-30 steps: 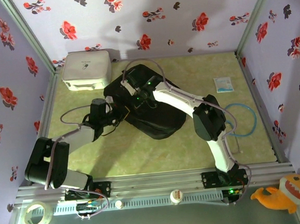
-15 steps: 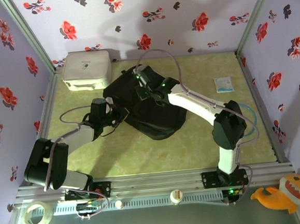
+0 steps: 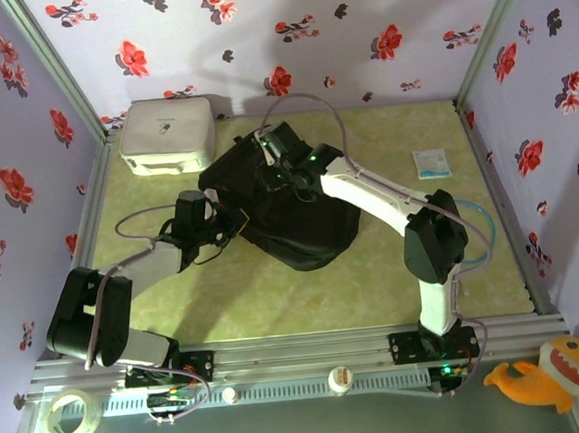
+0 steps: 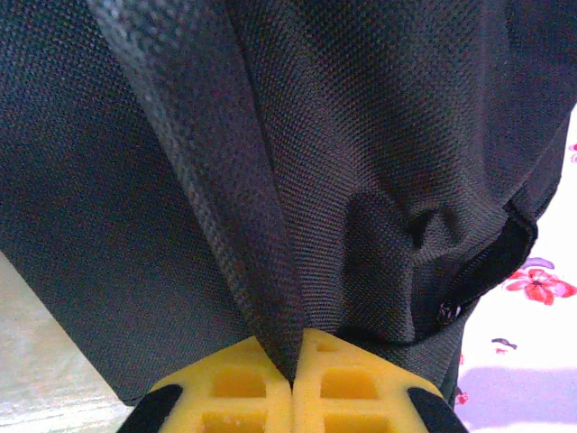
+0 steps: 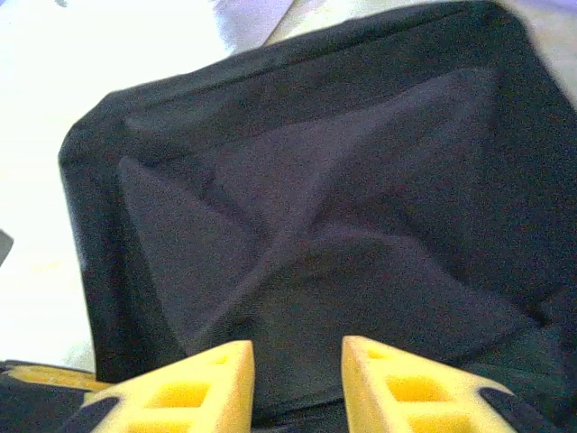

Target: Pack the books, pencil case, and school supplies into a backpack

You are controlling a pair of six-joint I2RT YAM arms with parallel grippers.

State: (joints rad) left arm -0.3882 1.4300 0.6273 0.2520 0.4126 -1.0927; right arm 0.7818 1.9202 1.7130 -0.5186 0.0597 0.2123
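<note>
Diagonally lying backpack [image 3: 306, 233]; left gripper [image 4: 293, 359] pinches its fabric, right gripper [image 5: 297, 359] slightly parted, empty.

The top camera looks steeply down from above and behind the arm bases, far enough back to take in the whole table [image 3: 276, 298]. The left wrist camera sits close against the backpack [image 4: 379, 135] (left gripper [image 4: 293, 365] at its bottom edge). The right wrist camera faces the backpack from slightly farther, right gripper [image 5: 297, 352] below. All three views share the backpack.
</note>
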